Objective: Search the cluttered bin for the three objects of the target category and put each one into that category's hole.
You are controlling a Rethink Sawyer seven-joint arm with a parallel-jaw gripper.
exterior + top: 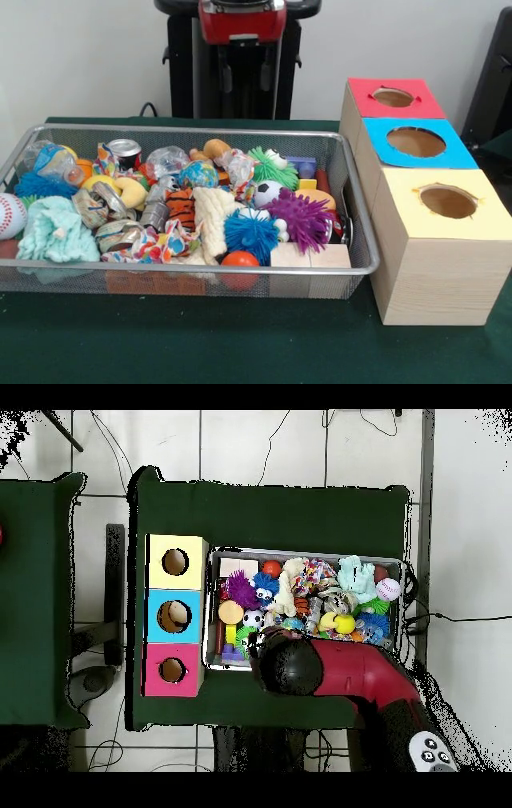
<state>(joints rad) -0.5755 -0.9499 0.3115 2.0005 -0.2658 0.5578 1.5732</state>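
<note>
Nearest the camera, the wire bin (184,276) is seen packed with toys; crinkly clear bottles (164,160) lie along its far side, below the raised gripper (244,76), whose fingers are open. Search is judged underway; a descent onto a bottle is called for

Even, bright indoor light; soft shadow beside boxes (416,184); front view slightly soft, no glare.

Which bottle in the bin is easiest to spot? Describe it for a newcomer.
Front view: start at the wire bin, then go to its far left corner. The clear crinkled bottle with a blue label lies there, above a blue fuzzy ball. Unlike the nearby can, it is see-through.
</note>
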